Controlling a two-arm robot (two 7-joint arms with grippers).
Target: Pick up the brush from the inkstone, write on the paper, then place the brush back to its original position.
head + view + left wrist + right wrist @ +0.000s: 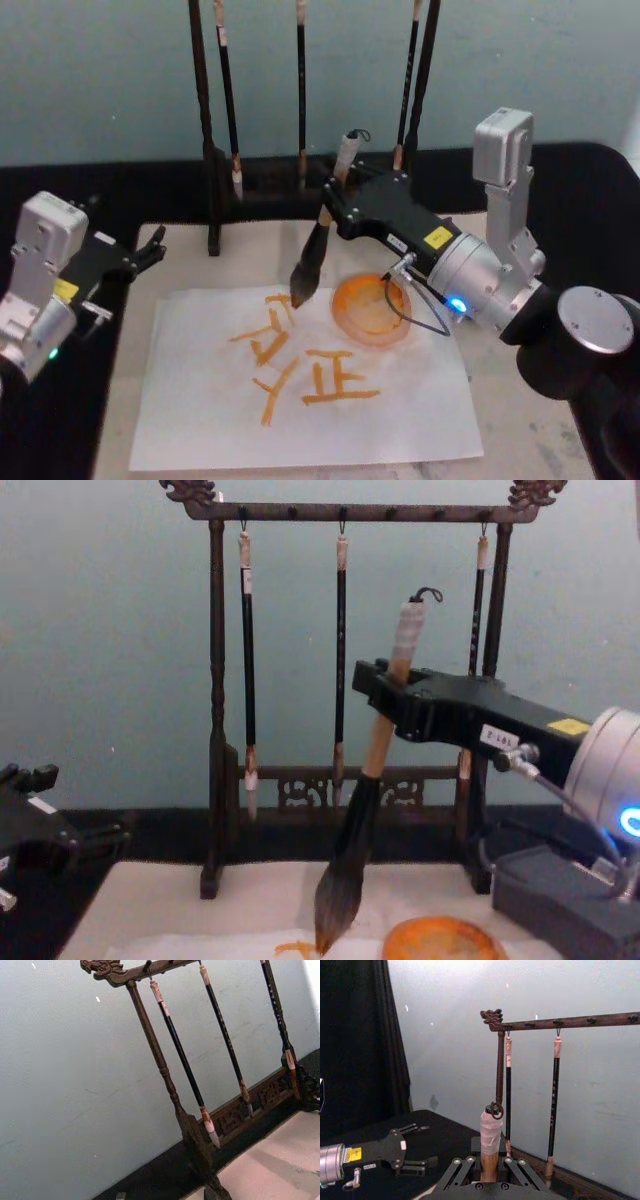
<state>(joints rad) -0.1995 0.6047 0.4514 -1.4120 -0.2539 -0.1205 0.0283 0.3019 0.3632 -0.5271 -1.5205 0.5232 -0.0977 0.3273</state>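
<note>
Over the paper (400,425), right hand (329,203) pinching the brush (311,260), tip at orange writing (335,381) including 正, left hand (150,250) spread aside.

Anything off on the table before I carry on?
Nothing spilled or damaged. The right gripper holds the brush tilted, tip on the paper. The orange dish seems to overlap the paper's far right corner. The left gripper is parked, open, at the left.

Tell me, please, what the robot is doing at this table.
The right gripper is shut on the brush, which is tilted with its tip on the paper at the top of the orange characters. A round orange dish sits beside the tip. The left gripper rests open on the left, away from the paper.
</note>
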